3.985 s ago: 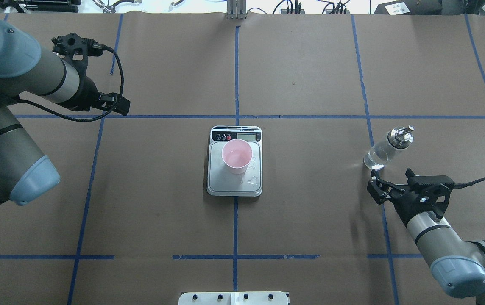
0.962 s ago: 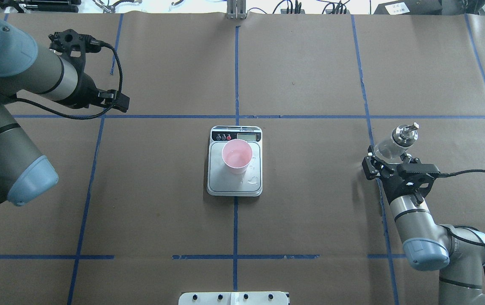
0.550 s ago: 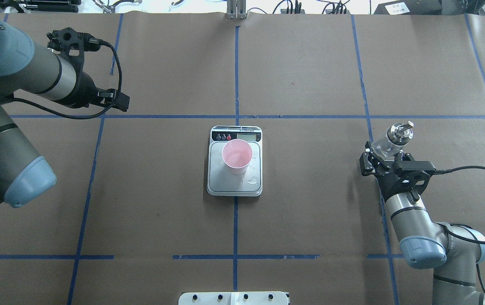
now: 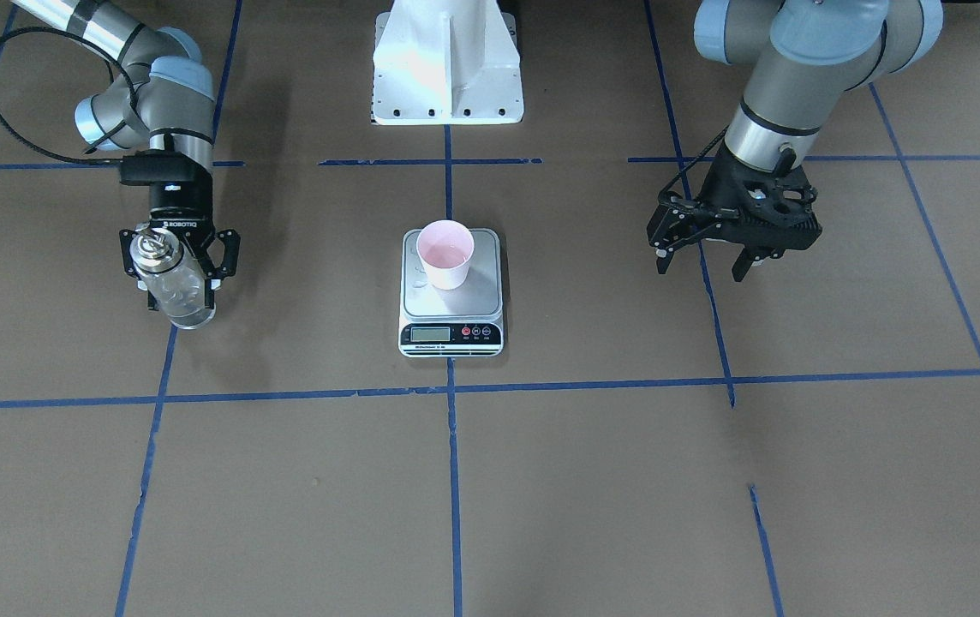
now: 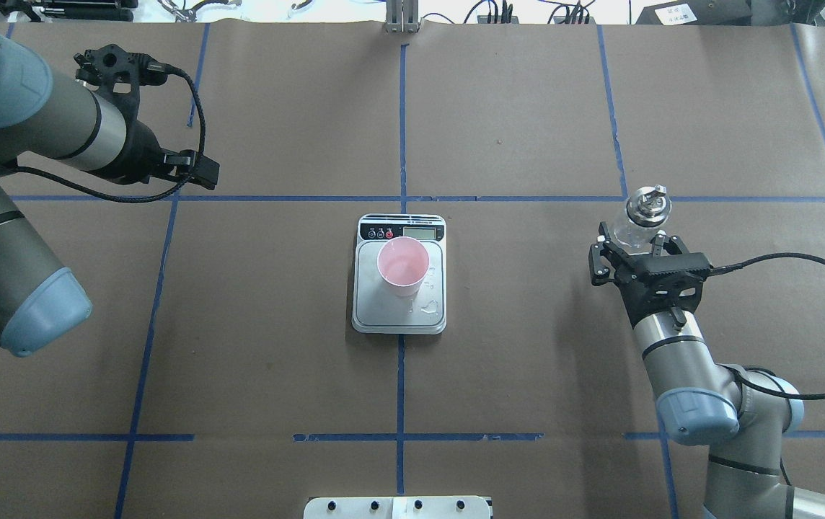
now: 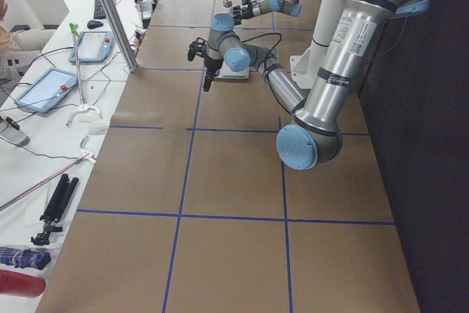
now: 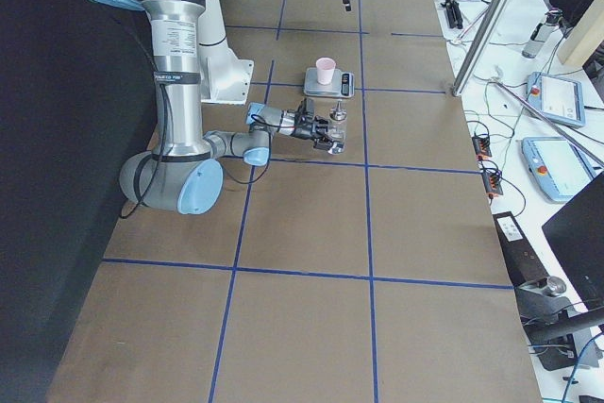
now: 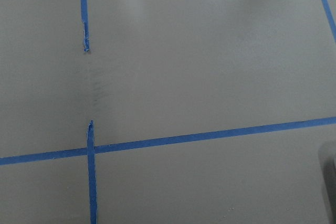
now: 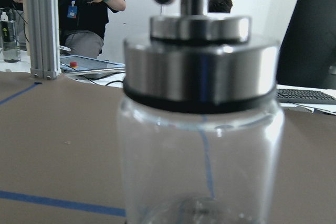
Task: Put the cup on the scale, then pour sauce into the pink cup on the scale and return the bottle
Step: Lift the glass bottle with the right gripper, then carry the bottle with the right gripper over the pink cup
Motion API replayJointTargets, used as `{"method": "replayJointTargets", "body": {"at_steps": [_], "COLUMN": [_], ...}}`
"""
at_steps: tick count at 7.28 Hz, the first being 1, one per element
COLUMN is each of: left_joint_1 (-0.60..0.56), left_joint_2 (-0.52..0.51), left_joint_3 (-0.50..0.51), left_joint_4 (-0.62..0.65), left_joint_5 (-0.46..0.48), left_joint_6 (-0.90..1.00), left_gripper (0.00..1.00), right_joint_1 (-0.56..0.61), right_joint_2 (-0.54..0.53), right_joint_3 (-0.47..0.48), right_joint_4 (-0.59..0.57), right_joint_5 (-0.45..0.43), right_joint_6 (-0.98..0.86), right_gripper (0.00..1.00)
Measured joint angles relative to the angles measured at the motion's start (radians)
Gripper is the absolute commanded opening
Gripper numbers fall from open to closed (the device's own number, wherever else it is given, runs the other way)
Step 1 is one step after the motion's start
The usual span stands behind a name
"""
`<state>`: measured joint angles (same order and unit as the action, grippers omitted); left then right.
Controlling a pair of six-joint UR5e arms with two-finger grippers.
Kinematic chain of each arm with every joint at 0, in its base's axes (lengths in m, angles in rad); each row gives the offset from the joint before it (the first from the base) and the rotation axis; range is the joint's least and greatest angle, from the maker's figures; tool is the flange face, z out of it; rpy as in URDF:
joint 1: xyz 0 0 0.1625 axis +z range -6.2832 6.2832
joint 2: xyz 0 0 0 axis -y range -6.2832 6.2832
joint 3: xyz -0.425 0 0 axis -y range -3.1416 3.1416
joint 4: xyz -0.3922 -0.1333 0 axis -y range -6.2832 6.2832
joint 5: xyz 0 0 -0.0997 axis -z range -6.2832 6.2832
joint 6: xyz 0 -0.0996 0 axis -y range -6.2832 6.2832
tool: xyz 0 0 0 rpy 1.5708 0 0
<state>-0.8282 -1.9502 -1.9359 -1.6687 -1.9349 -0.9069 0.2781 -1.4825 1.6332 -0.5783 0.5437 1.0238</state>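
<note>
The pink cup (image 5: 402, 265) (image 4: 445, 253) stands upright on the scale (image 5: 398, 313) (image 4: 421, 300) at the table's middle. Small clear drops lie on the scale's plate. My right gripper (image 5: 632, 234) (image 4: 180, 291) is shut on the glass bottle (image 5: 647, 205) (image 4: 169, 287) to the scale's right and holds it roughly upright, low over the table. The bottle (image 9: 199, 145) fills the right wrist view, with its silver collar and spout on top and little clear sauce showing. My left gripper (image 4: 700, 271) is open and empty above the table, far to the left of the scale.
Brown paper with a blue tape grid covers the table. The white robot base (image 4: 447, 60) stands at the near edge. Benches with tablets (image 7: 562, 96) and cables run along the far side, and people show behind them in the right wrist view.
My right gripper has moved up to the bottle, closed on it, and carried it a little farther away and towards the scale. The left arm has drifted slightly back.
</note>
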Motion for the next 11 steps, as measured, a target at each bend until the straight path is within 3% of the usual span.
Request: {"method": "replayJointTargets", "body": {"at_steps": [1,6,11], "left_joint_1": [0.000,-0.002,-0.003], "left_joint_2": [0.001,0.014,0.015], "left_joint_3": [-0.003,-0.010,-0.009], "left_joint_4": [0.002,0.003,0.001], "left_joint_5": [0.002,0.005,0.005], "left_joint_6": [-0.002,-0.002,0.001], "left_gripper": [1.00,1.00,1.00], "right_joint_1": [0.006,0.005,-0.011], "right_joint_2": [0.038,0.162,0.328], "right_joint_3": [0.012,0.132,0.172], "right_joint_4": [-0.035,-0.432,-0.897], "right_joint_5": [-0.002,0.016,0.094], "right_joint_6": [-0.027,-0.120,-0.127], "right_gripper": [0.00,0.00,0.00]}}
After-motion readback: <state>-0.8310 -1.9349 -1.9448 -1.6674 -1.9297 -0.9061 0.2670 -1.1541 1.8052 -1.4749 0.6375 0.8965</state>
